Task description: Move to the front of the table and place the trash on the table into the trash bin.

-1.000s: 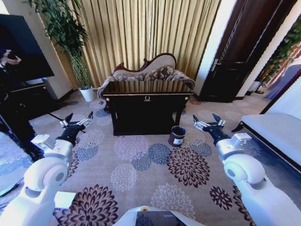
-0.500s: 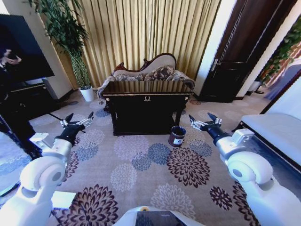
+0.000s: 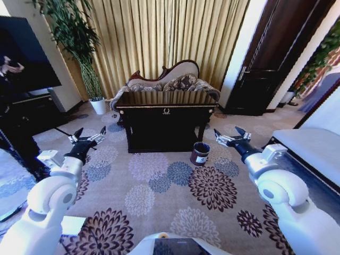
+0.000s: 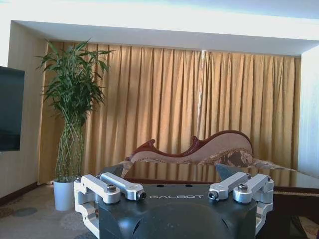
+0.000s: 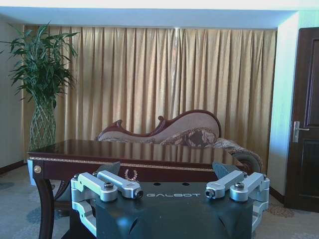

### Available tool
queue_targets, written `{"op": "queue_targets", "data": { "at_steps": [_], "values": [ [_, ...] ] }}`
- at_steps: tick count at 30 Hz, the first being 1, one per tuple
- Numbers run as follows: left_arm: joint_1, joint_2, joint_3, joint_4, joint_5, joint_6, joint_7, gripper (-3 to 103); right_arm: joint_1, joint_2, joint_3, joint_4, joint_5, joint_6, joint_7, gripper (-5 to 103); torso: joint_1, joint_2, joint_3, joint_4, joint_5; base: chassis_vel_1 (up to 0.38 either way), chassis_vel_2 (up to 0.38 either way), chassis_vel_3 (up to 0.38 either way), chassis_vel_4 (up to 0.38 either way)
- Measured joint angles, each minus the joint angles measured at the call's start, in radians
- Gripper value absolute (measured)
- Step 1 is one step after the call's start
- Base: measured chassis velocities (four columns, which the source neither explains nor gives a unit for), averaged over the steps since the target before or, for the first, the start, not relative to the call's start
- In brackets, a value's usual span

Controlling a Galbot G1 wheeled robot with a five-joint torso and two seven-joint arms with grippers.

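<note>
The table, glossy and near-black with a gold emblem on its front, stands some way ahead of me on the carpet. The trash on its top cannot be made out from here. The trash bin, small, round and dark with a white label, sits on the floor by the table's front right leg. My left gripper hangs open in the air left of the table. My right gripper is open just right of the bin and above it. The right wrist view shows the table beyond the open fingers.
A carved sofa stands behind the table before gold curtains. A tall plant in a white pot and a dark TV stand are at the left. A dark door and a pale bench are at the right. Flowered carpet lies open before me.
My right gripper has moved a little left, toward the bin, and then held still. The left arm and the room have hardly shifted.
</note>
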Motion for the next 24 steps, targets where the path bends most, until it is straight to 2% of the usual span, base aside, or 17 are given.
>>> {"op": "queue_targets", "data": {
  "at_steps": [20,24],
  "values": [
    [0.023,0.003,-0.033,-0.022,0.000,-0.009,-0.004,100,-0.020,0.000,0.023,0.024,-0.003,0.009,0.005,100,0.000,0.000,0.000,0.0000,-0.0001,0.000,0.000,0.000,0.000],
    [0.030,0.008,-0.041,-0.026,-0.001,0.000,-0.001,100,-0.024,-0.007,0.026,0.028,0.001,-0.012,0.005,100,0.000,0.000,0.000,0.0000,-0.0001,0.000,0.000,0.000,0.000]
  ]
}}
